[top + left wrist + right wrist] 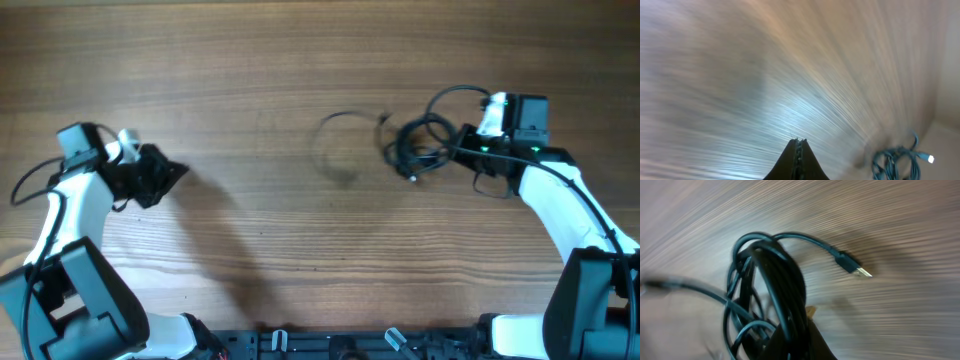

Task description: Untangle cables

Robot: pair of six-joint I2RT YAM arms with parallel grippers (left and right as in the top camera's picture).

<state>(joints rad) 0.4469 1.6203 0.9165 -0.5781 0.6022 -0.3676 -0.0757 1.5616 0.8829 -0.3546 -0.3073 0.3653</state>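
Note:
The cables (418,145) form a knotted black bundle right of the table's middle, and my right gripper (452,152) is shut on its right side. In the right wrist view the bundle (765,285) fills the space in front of my right gripper (801,326), with strands caught between the jaws and one plug end (858,270) sticking out to the right. A thin, blurred loop (345,115) trails left from the bundle. My left gripper (178,172) is far to the left, shut and holding nothing; its closed tips (798,143) hang over bare wood, the bundle (895,162) at the lower right.
The wooden table top (250,60) spreads all around. The arm bases and a black rail (330,345) line the near edge. A thicker arm cable (455,95) arcs above the right wrist.

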